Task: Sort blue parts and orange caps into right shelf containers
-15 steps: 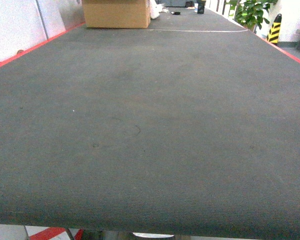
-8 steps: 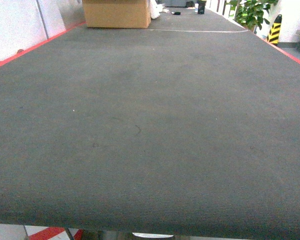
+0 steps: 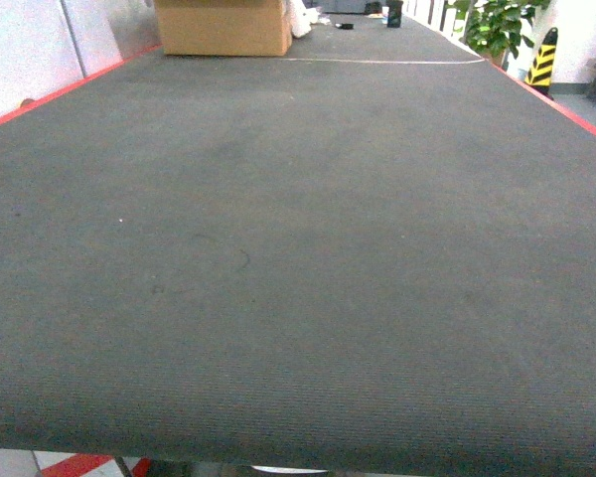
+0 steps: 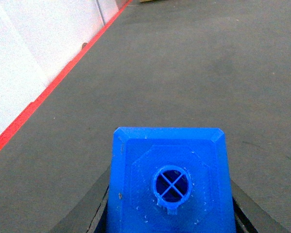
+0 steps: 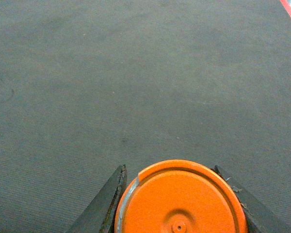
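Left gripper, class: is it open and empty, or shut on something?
Shut on something. In the left wrist view a blue part sits between the left gripper's dark fingers, which press its two sides.

Setting is reading as an industrial workshop or warehouse floor: a long work table (image 3: pixel 298 248) covered in dark grey ribbed matting with a red edge (image 3: pixel 55 96) is stretching away from the head camera. A cardboard box (image 3: pixel 222 27) is sitting at the far end of the table, and a yellow-and-black striped safety bollard (image 3: pixel 543 58) is standing beyond on the right beside a potted plant (image 3: pixel 492 25). White partition panels (image 3: pixel 35 50) are lining the left side.
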